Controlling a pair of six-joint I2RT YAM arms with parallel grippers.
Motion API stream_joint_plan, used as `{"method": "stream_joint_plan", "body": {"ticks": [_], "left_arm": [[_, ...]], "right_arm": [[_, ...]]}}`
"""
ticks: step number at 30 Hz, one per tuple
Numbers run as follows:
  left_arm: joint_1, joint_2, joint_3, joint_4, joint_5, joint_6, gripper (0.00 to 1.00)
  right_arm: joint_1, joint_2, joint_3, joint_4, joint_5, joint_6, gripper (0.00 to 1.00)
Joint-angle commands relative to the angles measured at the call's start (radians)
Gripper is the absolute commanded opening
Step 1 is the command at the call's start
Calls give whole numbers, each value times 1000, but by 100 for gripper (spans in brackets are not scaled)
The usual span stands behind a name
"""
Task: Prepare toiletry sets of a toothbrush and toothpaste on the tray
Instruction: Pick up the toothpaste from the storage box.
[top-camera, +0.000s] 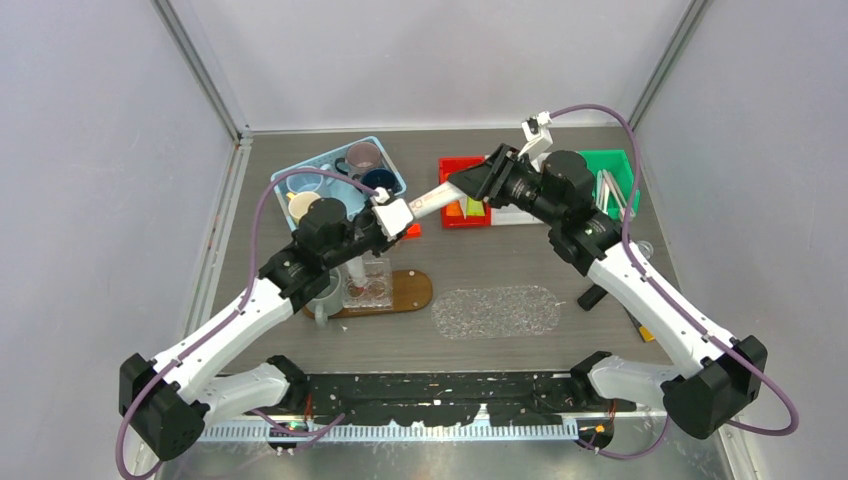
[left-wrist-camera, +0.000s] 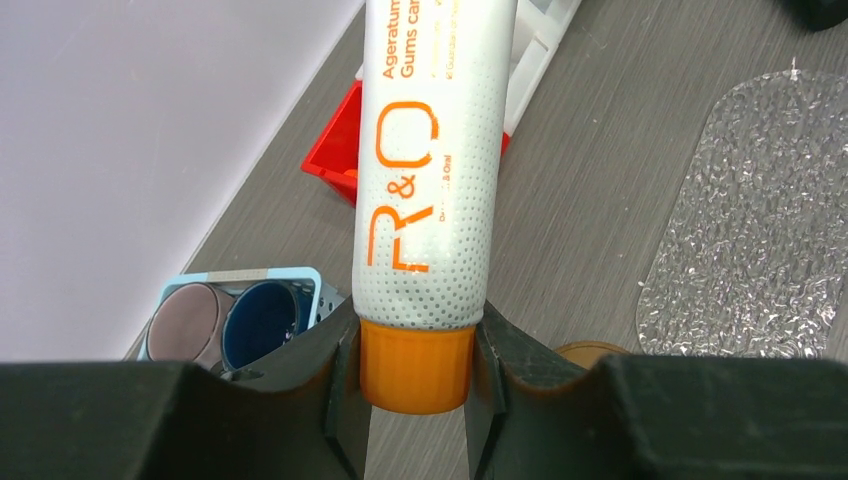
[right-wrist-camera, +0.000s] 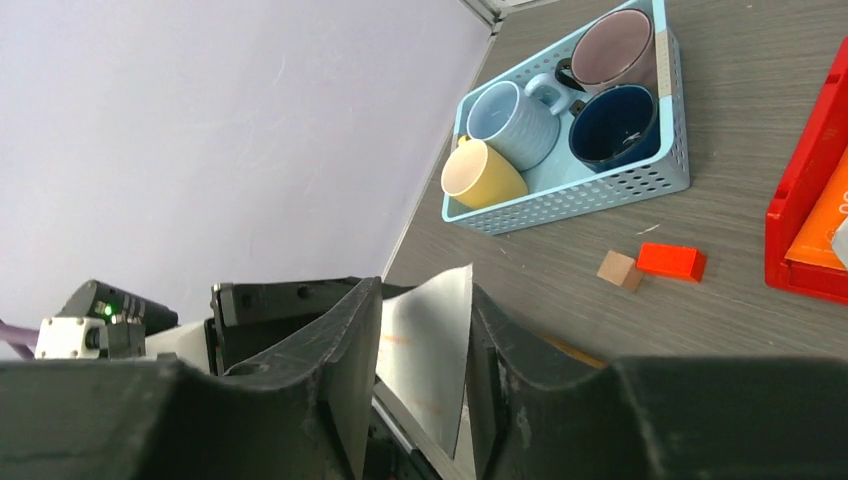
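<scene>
Toothpaste (left-wrist-camera: 430, 200) held off the table by both arms.
The left gripper (left-wrist-camera: 415, 375) is clamped on the tube's orange cap, and the right gripper (right-wrist-camera: 425, 370) pinches its flat tail end. The white tube bridges the two, above the table between the blue basket (right-wrist-camera: 600, 190) and the red bin (top-camera: 450, 165).

The toothpaste tube (top-camera: 432, 198) runs from my left fingers (left-wrist-camera: 325, 375) to my right fingers (right-wrist-camera: 350, 360), a bar in the air across the middle. Under my left arm, the wooden tray (top-camera: 410, 290) is crowded at its left end by a mug (top-camera: 322, 297) and a clear holder (top-camera: 368, 280), and its right end is bare. Beside it the clear mat (top-camera: 495, 312) lies flat on open counter. The blue basket (right-wrist-camera: 590, 190), red bin (top-camera: 445, 190) and green bin (top-camera: 615, 160) line the back. A brown block (right-wrist-camera: 620, 270) and a red block (right-wrist-camera: 672, 261) sit loose between the basket and the red bin.
</scene>
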Motion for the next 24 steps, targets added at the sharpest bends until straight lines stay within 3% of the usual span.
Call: {"method": "stream_joint_plan", "body": {"ticks": [1,9,14,24], "left_arm": [[-9,-26,-1,88,2,-14,0],[-10,-5,11,85,-29,-41,1],[-10,-13,16,76,-52,-62,28],[-8,-65,67,-50,-204,-66,85]], "right_arm": [[0,-3,-16,148,66,67,37],[0,-34,-22,155,59,65,14],[0,-29,24,122,44,8,1],[0,14,210,-87,59,-211,1]]}}
